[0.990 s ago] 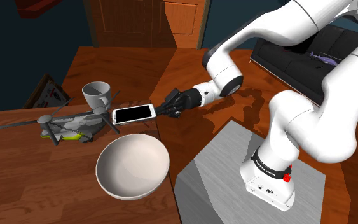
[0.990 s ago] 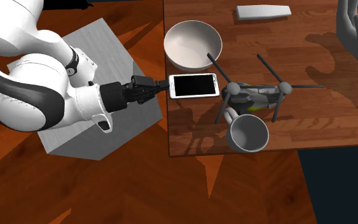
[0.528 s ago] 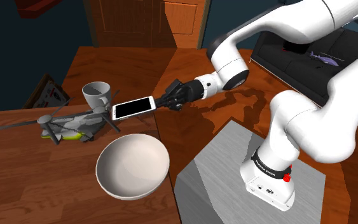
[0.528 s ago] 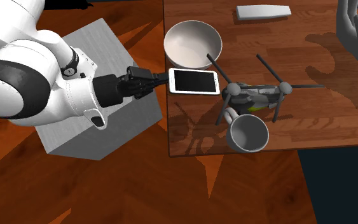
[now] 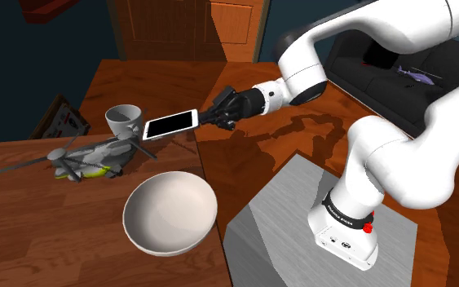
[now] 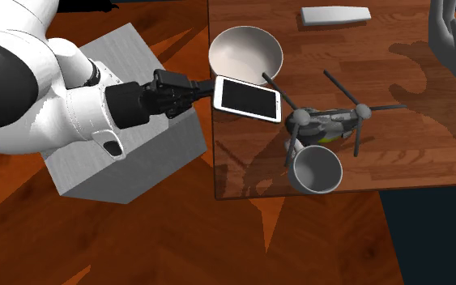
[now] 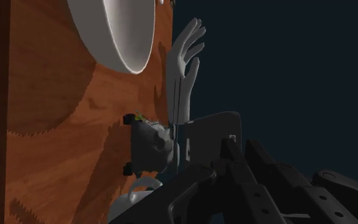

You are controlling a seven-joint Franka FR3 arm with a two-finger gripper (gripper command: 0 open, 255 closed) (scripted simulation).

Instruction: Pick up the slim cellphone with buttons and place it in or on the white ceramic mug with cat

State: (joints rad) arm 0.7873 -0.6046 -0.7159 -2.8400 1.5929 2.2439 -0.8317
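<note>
Up it goes: the cellphone (image 5: 170,124) is well clear of the desk (image 5: 24,236) now. Half a second back it hung lower, and a second back it was level with the toy aircraft (image 5: 85,159). The gripper (image 5: 219,114) stays clenched on the phone's near end, with the dark screen up, the slab tilted and its far end out over the aircraft's rotors. In the shoulder view that far end sits just beside the rim of the white mug (image 5: 124,120). The second exterior view shows the phone short of the mug, with the aircraft between them. The big white bowl (image 5: 169,212) lies off to the side. The lift looks still under way and the carry yet to come. The arm likely needs more reach toward the mug before any release, and the rotor blades below are the thing to clear.
</note>
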